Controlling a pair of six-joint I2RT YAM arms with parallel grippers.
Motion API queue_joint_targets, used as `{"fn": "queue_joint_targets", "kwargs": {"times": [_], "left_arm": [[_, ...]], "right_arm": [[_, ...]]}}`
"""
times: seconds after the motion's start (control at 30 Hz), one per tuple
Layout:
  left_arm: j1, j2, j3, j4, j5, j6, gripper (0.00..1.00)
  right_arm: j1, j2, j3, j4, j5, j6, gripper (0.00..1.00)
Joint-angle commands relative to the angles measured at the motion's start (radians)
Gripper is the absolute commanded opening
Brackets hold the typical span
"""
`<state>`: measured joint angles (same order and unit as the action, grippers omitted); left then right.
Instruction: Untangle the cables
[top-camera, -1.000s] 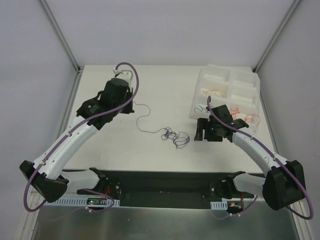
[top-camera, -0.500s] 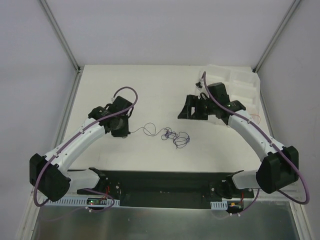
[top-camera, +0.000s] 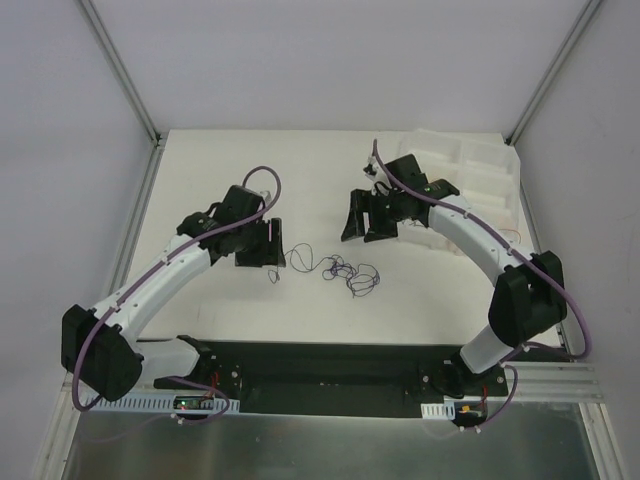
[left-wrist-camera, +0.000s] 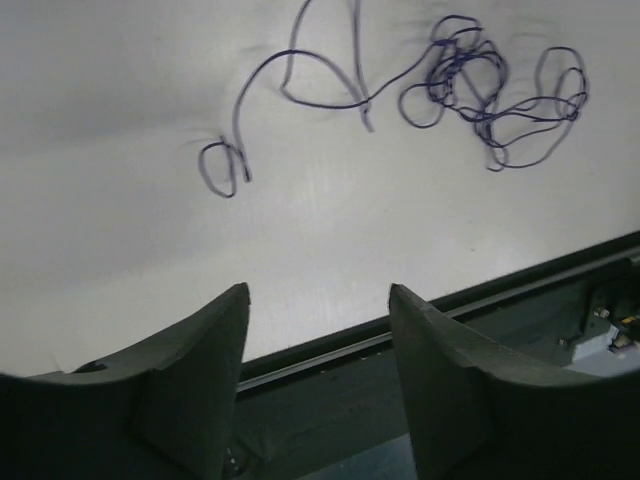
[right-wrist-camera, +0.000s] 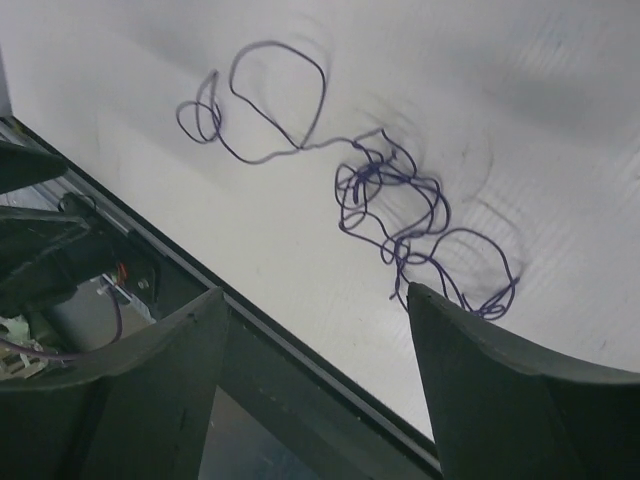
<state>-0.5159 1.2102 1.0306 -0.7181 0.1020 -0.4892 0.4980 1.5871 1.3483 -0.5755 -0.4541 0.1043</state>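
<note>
The cables (top-camera: 346, 272) are thin purple-blue wires bunched in a small knot on the white table, with one loose strand (top-camera: 300, 260) trailing left. My left gripper (top-camera: 268, 258) hovers above that strand's end, open and holding nothing. In the left wrist view the knot (left-wrist-camera: 480, 88) and the strand's curled end (left-wrist-camera: 222, 168) lie beyond the open left gripper (left-wrist-camera: 318, 300). My right gripper (top-camera: 362, 232) hangs above and behind the knot, also open and holding nothing. The right wrist view shows the knot (right-wrist-camera: 390, 205) and a loop (right-wrist-camera: 275, 100) ahead of the right gripper (right-wrist-camera: 315, 300).
A white compartmented tray (top-camera: 440, 150) stands at the back right, partly covered by the right arm. A black rail (top-camera: 320, 360) runs along the table's near edge. Metal frame posts rise at both back corners.
My left gripper has opened and let go of the loose strand after lowering its end. My right arm has swung left from the tray towards the table's middle.
</note>
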Motion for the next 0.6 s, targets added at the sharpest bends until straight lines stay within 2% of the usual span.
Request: {"fn": "queue_joint_targets", "kwargs": {"times": [0.0, 0.03, 0.07, 0.13, 0.23, 0.3, 0.33, 0.47, 0.57], "left_arm": [[-0.003, 0.080, 0.072, 0.147, 0.188, 0.060, 0.52], [-0.003, 0.095, 0.081, 0.155, 0.199, 0.061, 0.47], [-0.004, 0.104, 0.088, 0.161, 0.208, 0.058, 0.46], [-0.009, 0.117, 0.085, 0.183, 0.235, 0.052, 0.53], [-0.029, 0.147, 0.069, 0.235, 0.300, 0.064, 0.69], [-0.058, 0.207, 0.094, 0.253, 0.353, 0.104, 0.70], [-0.078, 0.239, 0.117, 0.253, 0.358, 0.135, 0.69], [-0.102, 0.389, 0.209, 0.272, 0.360, 0.210, 0.45], [-0.102, 0.472, 0.261, 0.299, 0.337, 0.247, 0.50]], "right_arm": [[-0.001, -0.021, -0.060, -0.046, -0.044, -0.034, 0.74], [-0.001, -0.019, -0.075, -0.044, -0.047, -0.038, 0.73], [-0.001, -0.018, -0.093, -0.041, -0.046, -0.044, 0.73], [-0.001, -0.009, -0.130, -0.032, -0.044, -0.052, 0.73], [0.001, -0.001, -0.193, -0.003, -0.037, -0.054, 0.73], [0.005, 0.001, -0.222, 0.015, -0.017, -0.067, 0.73], [0.005, 0.002, -0.230, 0.017, -0.011, -0.074, 0.74], [0.004, 0.002, -0.236, 0.034, -0.056, -0.046, 0.74], [0.002, -0.013, -0.244, 0.054, -0.070, 0.010, 0.73]]}}
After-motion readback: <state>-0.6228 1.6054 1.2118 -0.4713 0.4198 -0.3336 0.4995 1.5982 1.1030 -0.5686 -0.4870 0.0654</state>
